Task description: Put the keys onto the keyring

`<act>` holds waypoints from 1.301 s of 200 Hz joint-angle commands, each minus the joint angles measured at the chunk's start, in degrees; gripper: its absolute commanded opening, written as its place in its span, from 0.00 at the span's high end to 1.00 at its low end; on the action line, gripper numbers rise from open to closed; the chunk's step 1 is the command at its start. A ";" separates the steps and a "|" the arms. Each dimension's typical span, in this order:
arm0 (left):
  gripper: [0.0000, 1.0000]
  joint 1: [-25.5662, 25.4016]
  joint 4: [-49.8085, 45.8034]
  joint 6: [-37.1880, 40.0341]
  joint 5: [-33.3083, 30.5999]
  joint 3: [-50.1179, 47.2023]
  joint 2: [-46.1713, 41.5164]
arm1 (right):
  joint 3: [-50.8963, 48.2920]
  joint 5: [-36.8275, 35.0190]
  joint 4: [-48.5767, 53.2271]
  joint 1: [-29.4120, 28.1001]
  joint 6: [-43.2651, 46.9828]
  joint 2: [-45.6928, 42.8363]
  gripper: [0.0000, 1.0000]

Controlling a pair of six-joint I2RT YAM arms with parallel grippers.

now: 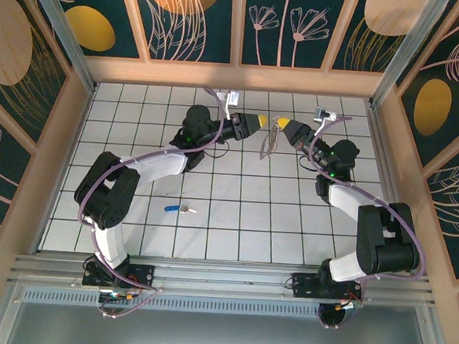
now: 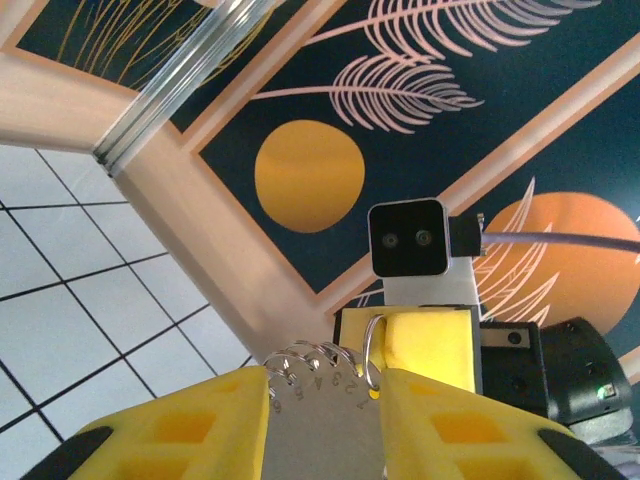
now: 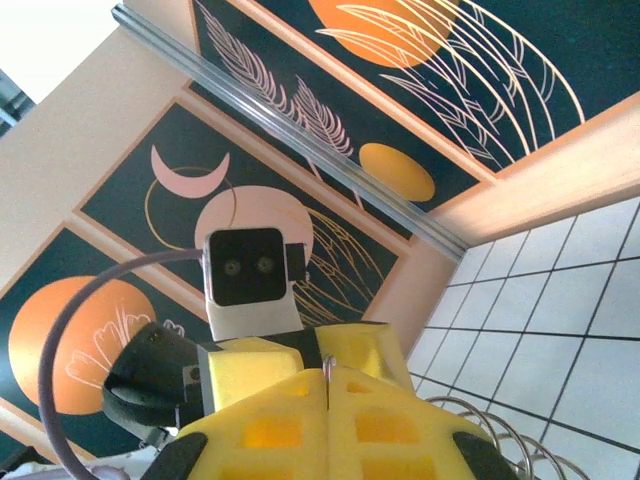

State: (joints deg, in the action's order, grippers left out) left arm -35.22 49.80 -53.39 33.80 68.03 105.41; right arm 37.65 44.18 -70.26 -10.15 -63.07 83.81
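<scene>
- The table (image 1: pixel 233 227) is a white tiled floor boxed in by painted walls (image 1: pixel 193 20). Both my arms reach to the upper middle of the overhead frame and meet there, nose to nose.
- My right gripper (image 1: pixel 286 126) is clamped tight on the thin metal ring of the keyring (image 1: pixel 271 139), which hangs between the two grippers. In the right wrist view the ring pokes out of the seam between the closed fingers (image 3: pixel 390 420).
- My left gripper (image 1: pixel 259 124) sits just beside it, jaws a narrow way apart. In the left wrist view the keyring's flat part and coiled wire lie in that gap, but I cannot tell whether the fingers (image 2: pixel 200 420) press on it.
- The key (image 1: pixel 178 209) lies flat on the tiles, lower left of centre, well apart from the keyring and touched by nothing.
- I judge the task barely begun: the keyring is held up, but the key is not picked up and nothing is threaded.
- Nothing lies between the key and the arms. The snag I see is that both grippers are busy at the keyring, with purple cables (image 2: pixel 560 237) looping close by.
</scene>
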 commanded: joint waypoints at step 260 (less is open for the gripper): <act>0.73 -0.88 17.96 -9.90 -2.42 0.22 5.15 | 4.71 -7.70 -8.38 -5.93 -5.40 4.72 1.00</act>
State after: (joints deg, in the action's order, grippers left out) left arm -35.70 64.58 -62.92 31.40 66.98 109.97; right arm 40.14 36.88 -74.41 -15.38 -68.31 88.05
